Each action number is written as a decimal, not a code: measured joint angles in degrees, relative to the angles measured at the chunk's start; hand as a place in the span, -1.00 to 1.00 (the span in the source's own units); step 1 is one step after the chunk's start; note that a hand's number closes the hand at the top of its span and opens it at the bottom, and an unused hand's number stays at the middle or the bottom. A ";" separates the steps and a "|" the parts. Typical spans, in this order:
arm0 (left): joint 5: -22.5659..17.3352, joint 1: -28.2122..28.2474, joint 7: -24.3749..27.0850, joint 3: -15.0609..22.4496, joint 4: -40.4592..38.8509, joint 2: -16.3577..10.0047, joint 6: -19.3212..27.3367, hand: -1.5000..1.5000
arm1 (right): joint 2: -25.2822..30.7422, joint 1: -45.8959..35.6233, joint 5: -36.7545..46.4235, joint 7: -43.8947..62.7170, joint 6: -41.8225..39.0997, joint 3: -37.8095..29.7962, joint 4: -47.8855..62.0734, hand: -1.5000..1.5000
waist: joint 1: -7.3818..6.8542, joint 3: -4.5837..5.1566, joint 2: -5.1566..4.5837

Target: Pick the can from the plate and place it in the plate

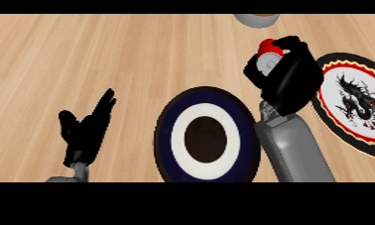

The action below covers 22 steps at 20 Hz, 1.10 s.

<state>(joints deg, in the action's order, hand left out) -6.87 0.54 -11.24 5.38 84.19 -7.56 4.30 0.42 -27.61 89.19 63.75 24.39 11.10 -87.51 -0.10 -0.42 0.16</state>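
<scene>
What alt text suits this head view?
The right robot hand curls round a red-topped can, with a blue-ringed plate on its left and a dragon plate on its right. The left robot hand rests open at lower left.

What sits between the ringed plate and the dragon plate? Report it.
Head view: the right hand, curled round the can, and its grey forearm lie between them.

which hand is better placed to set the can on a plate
Right: the right hand is curled round the can beside the blue-ringed plate; the left hand rests open, farther off.
</scene>
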 measured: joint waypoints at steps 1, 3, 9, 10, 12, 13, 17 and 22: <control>0.00 0.32 0.13 -0.01 0.24 0.07 0.04 0.00 | -0.03 1.00 0.28 -0.48 1.55 -0.93 -1.22 1.00 | 0.12 -0.01 0.06; 0.17 0.73 0.26 -0.01 0.58 0.11 0.16 0.00 | -0.08 3.04 1.09 -1.54 5.05 -3.28 -1.92 1.00 | 0.15 0.00 0.05; -0.44 0.94 -0.17 -0.82 0.75 -0.38 -0.62 0.00 | 2.57 9.27 -0.06 -6.11 13.32 -12.26 -2.39 1.00 | 0.36 0.03 0.03; -0.70 0.76 -0.58 -0.99 0.81 -0.49 -0.86 0.00 | 3.14 9.26 -0.33 -6.29 14.57 -14.01 -1.43 1.00 | 0.28 0.03 0.00; -0.25 0.55 -0.93 -0.66 0.97 -0.07 -0.45 0.00 | 5.18 10.47 -2.96 -7.61 17.18 -17.18 -0.10 1.00 | 0.24 0.04 -0.01; 0.14 0.57 -0.61 -0.48 0.86 0.13 -0.25 0.00 | 6.50 10.92 -4.87 -8.64 18.65 -18.71 1.02 1.00 | 0.19 0.03 -0.02; 0.01 -0.06 0.03 -0.93 -0.24 0.40 -0.61 0.00 | 12.35 10.66 -13.67 -13.30 23.08 -23.64 6.47 1.00 | -0.02 -0.02 0.01; 0.30 0.32 0.11 -0.81 0.35 0.50 -1.05 0.00 | 19.64 10.41 -27.28 -22.41 28.60 -27.33 15.43 1.00 | -0.24 -0.01 -0.02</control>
<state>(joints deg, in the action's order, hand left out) -6.57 0.87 -11.13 4.58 84.54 -7.06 3.25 20.06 -17.20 61.91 41.34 52.99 -16.23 -72.09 -0.34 -0.43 0.14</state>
